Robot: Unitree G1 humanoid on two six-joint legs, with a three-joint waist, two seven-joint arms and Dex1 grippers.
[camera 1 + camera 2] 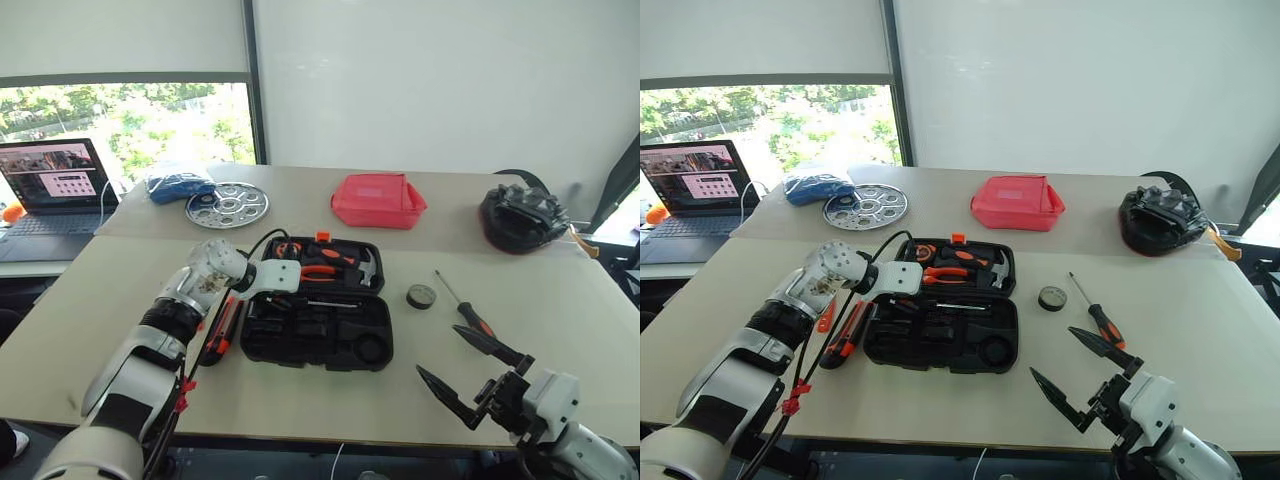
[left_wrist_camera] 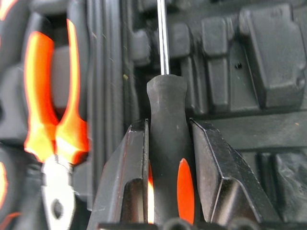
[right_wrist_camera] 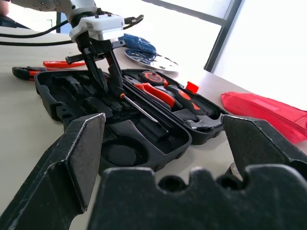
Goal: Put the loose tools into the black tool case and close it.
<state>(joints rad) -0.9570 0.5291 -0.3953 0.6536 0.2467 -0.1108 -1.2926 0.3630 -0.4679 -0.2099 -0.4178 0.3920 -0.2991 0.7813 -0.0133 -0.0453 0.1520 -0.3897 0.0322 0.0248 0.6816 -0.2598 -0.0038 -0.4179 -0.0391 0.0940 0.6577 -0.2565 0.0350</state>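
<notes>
Case [image 1: 318, 318] lies open mid-table from my head view — one screwdriver [image 1: 463, 308] and one tape roll [image 1: 421, 296] loose on bare table to its right. Left wrist: my left gripper [image 2: 169, 143] clamps a second screwdriver [image 2: 168, 158] over the case. Right wrist — my right gripper [image 3: 163, 143] gapes wide, empty.

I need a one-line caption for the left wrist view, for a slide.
Left gripper holds a black-and-orange screwdriver over the open tool case, beside the pliers.

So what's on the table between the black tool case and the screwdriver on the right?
A small black tape roll sits between the tool case and that screwdriver, seen from the head camera.
</notes>
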